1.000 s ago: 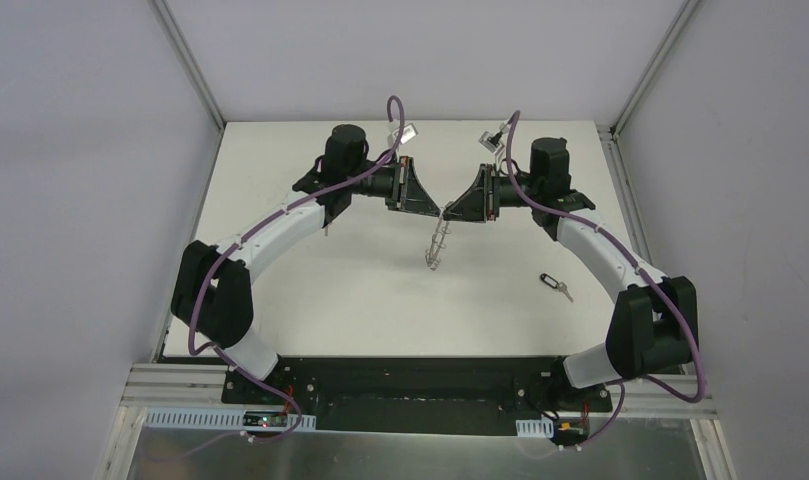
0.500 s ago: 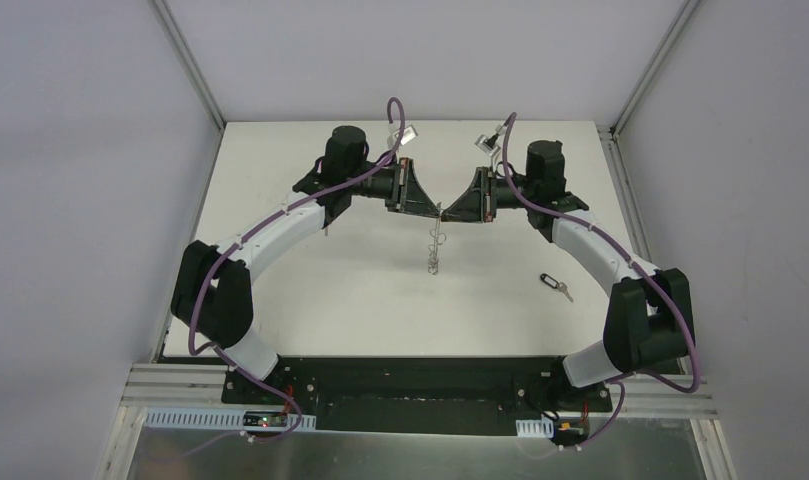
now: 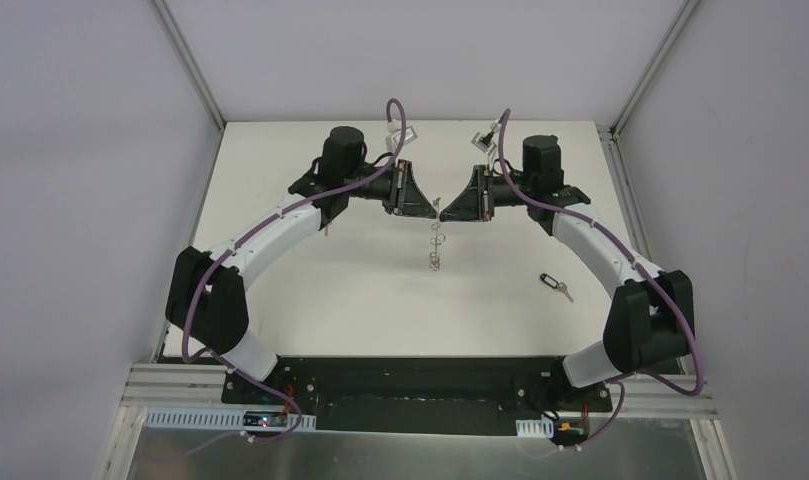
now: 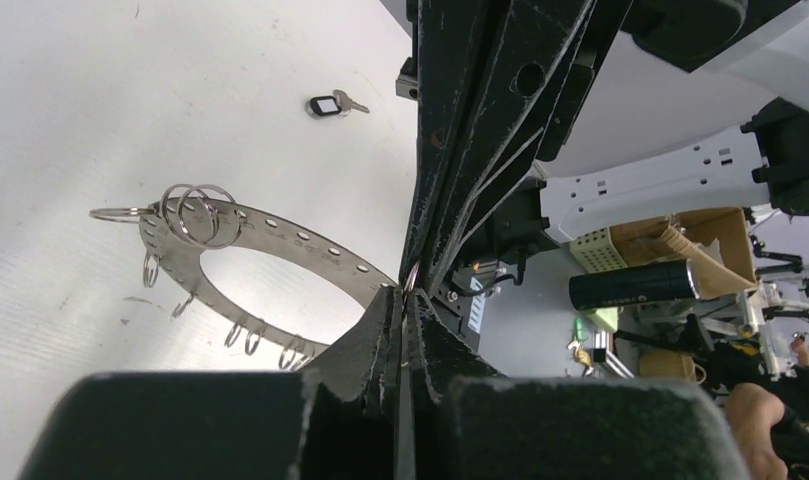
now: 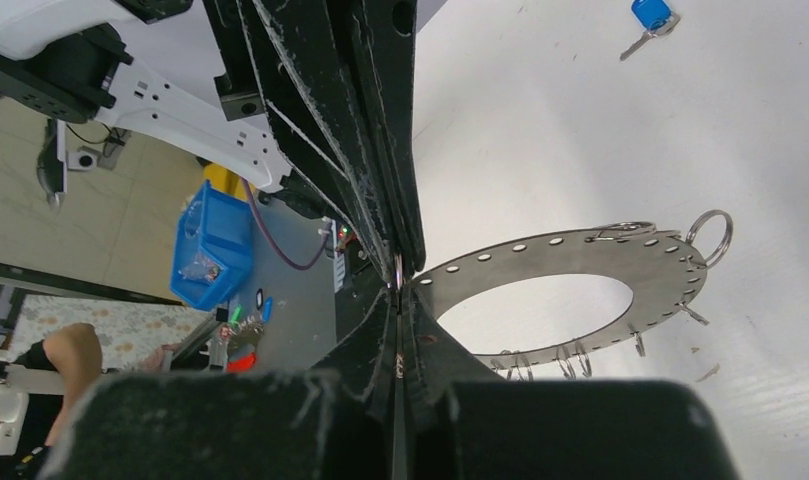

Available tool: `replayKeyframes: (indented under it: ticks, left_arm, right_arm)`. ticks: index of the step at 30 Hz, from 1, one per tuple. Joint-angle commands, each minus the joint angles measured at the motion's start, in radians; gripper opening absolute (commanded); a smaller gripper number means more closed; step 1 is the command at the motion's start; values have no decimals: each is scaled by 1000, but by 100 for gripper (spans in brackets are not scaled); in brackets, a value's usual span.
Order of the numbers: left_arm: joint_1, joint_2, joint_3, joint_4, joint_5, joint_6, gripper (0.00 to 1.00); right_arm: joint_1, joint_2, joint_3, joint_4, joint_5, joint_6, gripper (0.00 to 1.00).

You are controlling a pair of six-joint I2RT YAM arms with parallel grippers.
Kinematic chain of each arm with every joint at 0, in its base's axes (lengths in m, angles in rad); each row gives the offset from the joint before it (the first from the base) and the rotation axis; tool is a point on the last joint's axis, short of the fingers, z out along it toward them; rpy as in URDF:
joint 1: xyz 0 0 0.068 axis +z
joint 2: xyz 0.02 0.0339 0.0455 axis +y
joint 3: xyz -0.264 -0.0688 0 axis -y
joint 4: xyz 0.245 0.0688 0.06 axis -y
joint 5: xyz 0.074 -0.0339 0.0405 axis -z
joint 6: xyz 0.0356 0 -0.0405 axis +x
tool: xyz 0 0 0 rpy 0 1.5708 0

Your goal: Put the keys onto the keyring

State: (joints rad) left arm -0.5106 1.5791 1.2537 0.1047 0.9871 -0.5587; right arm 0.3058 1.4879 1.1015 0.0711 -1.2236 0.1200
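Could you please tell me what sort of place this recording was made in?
Probably a robotics lab test cell: a white tabletop walled by plain grey panels on aluminium framing, with a blue plastic storage bin and a cardboard box beyond.

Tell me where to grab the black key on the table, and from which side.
Take the black key by its head, coming straight down from above. It lies flat on the table, so only a top approach fits. The head looks like its widest, thickest part; the blade is thin and short. Pinch across the head's narrower width.
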Motion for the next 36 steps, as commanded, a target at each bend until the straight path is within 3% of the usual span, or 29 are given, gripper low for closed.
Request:
replayKeyframes:
  ticks: [1,8,19,25,32,36]
  left_arm:
    - [-4,-63,44,-115,18,169,10]
    - [-3,-37,190,-333,40,408,30]
    - [-44,-5,260,-422,58,734,43]
    - [-86,3,268,-484,72,817,42]
    - [-109,10,273,-514,57,845,27]
    - [-112,21,288,-525,46,850,24]
  right_arm:
    - [4,-35,133,-259,62,-271,0]
    - [46,-37,263,-643,173,-567,0]
    - [116,-29,378,-873,237,-725,0]
    - [127,-36,361,-872,196,-732,0]
    - [131,-34,349,-858,168,-728,0]
    - [130,-38,340,-852,160,-729,0]
